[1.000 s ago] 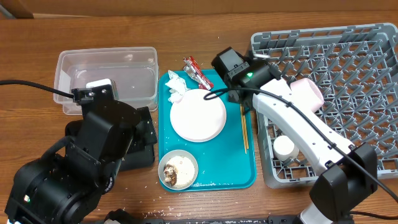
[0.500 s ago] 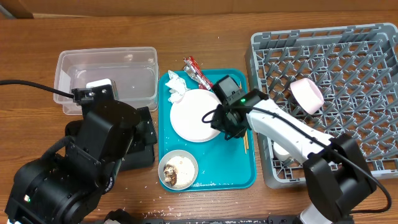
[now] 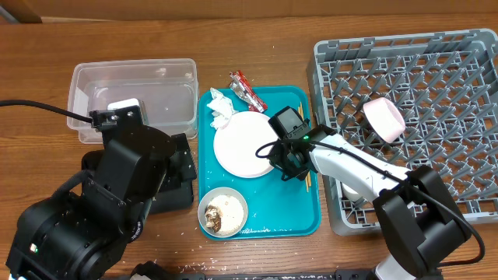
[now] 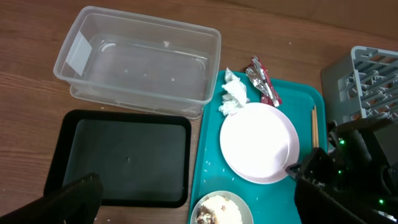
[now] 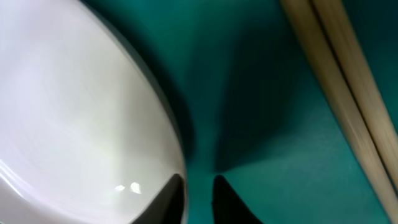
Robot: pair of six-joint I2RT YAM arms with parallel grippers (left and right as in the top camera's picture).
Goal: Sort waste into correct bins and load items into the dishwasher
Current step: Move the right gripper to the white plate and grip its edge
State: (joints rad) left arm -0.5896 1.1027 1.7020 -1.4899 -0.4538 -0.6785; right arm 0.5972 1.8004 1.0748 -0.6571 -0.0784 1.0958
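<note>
By plate (image 5: pixel 74 112) rim, R hand (image 5: pixel 199 196), tips only in wrist cam, grip unclear

right arm swung off the left edge of the grey lattice dish rack (image 3: pixel 320 56) and came down over the flat teal tray (image 3: pixel 288 210). right gripper (image 3: pixel 282 161) now at the right rim of the round pale-pink plate (image 3: pixel 241 144); last half second was only a small nudge toward the thin wooden chopsticks (image 3: pixel 308 181), whose middle part it now covers. small pink bowl (image 3: pixel 384 118) in the rack now fully uncovered
</note>
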